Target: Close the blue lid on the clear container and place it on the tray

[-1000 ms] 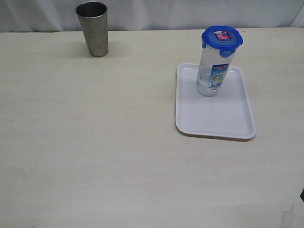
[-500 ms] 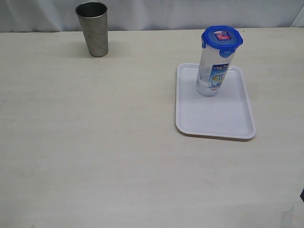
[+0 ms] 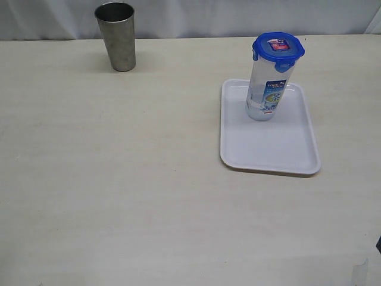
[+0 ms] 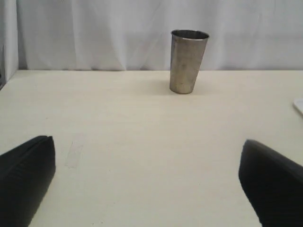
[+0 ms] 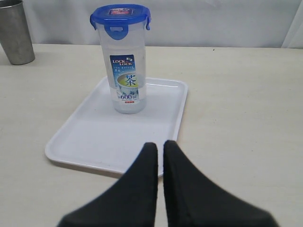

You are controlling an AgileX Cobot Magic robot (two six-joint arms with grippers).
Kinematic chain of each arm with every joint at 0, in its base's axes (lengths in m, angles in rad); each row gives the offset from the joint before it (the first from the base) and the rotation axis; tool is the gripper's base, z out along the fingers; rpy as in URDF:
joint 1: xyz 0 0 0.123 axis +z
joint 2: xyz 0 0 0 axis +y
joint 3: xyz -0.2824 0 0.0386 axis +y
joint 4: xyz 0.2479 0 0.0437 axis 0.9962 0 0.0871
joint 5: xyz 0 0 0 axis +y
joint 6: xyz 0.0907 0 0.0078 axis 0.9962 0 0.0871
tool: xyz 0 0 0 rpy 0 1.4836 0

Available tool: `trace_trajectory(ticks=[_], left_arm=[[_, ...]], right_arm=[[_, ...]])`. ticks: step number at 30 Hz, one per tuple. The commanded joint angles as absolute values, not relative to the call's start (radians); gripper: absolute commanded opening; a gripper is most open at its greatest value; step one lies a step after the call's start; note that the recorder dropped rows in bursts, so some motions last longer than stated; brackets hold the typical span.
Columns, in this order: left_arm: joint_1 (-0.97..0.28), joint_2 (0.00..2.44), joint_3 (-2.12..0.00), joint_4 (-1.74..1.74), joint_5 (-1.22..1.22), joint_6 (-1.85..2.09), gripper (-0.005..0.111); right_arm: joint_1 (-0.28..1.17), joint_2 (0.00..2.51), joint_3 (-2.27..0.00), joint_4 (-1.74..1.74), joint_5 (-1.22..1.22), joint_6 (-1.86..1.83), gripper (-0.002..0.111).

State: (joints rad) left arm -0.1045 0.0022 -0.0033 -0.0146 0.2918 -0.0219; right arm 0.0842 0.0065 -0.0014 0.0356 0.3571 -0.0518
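Pale cream tabletop [image 3: 119,179] runs back to a white curtain [image 3: 238,15], and in the exterior view neither of my pincers shows. My right pincer [image 5: 159,145] is closed, its two black fingers pressed together with nothing between them. The clear container [image 5: 125,71] stands out ahead of those closed tips, well apart from them, and the near rim of the tray [image 5: 94,137] lies between the tips and the container. My left pincer [image 4: 149,189] is spread wide and empty, one finger at each edge of its view; the container does not appear there, only a sliver of white at the edge that I cannot identify for certain. In the exterior view the tray [image 3: 271,149] lies at about 2 o'clock from the middle of the tabletop, and the clear container [image 3: 265,89] stands upright on it, at the 12 o'clock end of the tray. The blue lid [image 3: 278,46] sits on top of the container, and the flaps I can see are folded down against its rim. A grey steel cup [image 3: 116,36] stands upright at about 11 o'clock on the tabletop, well apart from the tray and straight ahead of my left pincer. By count: one clear container, one blue lid, one tray, one steel cup, two pincers.
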Motion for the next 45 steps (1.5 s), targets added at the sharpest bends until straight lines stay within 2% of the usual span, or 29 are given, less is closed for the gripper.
trace_trajectory(ticks=[1, 23, 26, 31, 36, 45], left_arm=[[-0.1, 0.0, 0.0, -0.016, 0.305, -0.015, 0.098], [-0.1, 0.0, 0.0, -0.058, 0.303, -0.017, 0.098], [-0.1, 0.0, 0.0, -0.058, 0.303, -0.025, 0.083], [-0.1, 0.0, 0.0, -0.058, 0.305, -0.027, 0.036], [-0.1, 0.0, 0.0, -0.058, 0.305, -0.019, 0.0], [-0.1, 0.0, 0.0, -0.03, 0.305, 0.032, 0.0]], right_arm=[[0.085, 0.0, 0.0, 0.038, 0.345, -0.058, 0.004], [0.085, 0.0, 0.0, 0.038, 0.345, -0.058, 0.004], [0.085, 0.0, 0.0, 0.038, 0.345, -0.058, 0.004], [0.085, 0.0, 0.0, 0.038, 0.345, -0.058, 0.004], [0.085, 0.0, 0.0, 0.038, 0.345, -0.058, 0.004], [0.085, 0.0, 0.0, 0.038, 0.345, -0.058, 0.004]])
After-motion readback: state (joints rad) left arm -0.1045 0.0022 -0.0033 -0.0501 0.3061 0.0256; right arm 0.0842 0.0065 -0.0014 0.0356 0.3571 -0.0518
